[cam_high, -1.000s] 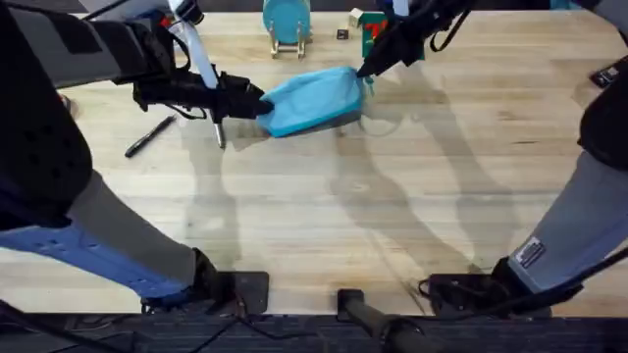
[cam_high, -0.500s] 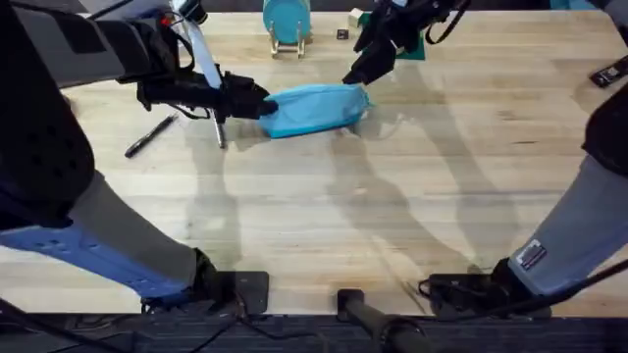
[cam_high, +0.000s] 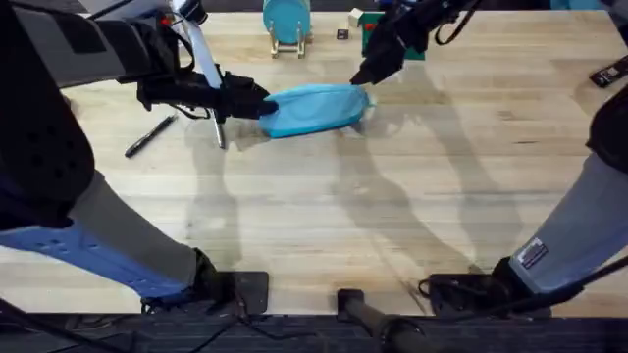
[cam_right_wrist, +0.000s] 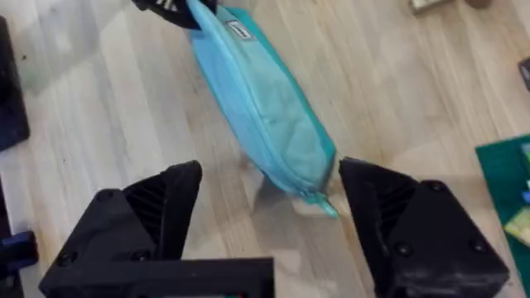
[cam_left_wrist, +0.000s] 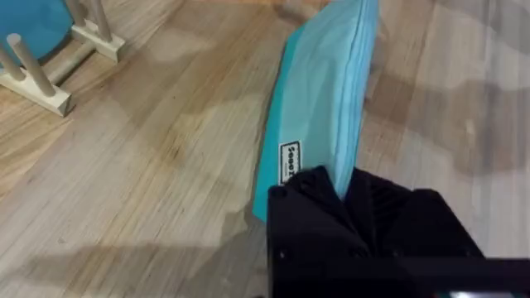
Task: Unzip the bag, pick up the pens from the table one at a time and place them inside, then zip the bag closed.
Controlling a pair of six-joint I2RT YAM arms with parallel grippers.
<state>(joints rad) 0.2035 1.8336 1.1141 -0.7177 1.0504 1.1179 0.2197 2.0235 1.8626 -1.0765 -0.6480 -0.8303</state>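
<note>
Left gripper (cam_high: 257, 103) clenched on bag (cam_high: 316, 106) end; right gripper (cam_right_wrist: 269, 207) spread, wrist-view zipper tab (cam_right_wrist: 325, 204) between.

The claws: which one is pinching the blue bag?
The left claw pinches the bag's end, shut on it. The right claw hovers open above the other end, apart from it.

Both arms: grey link covers, black joints, black cables. Right gripper (cam_right_wrist: 265, 223): black, blocky, angular fingers.
</note>
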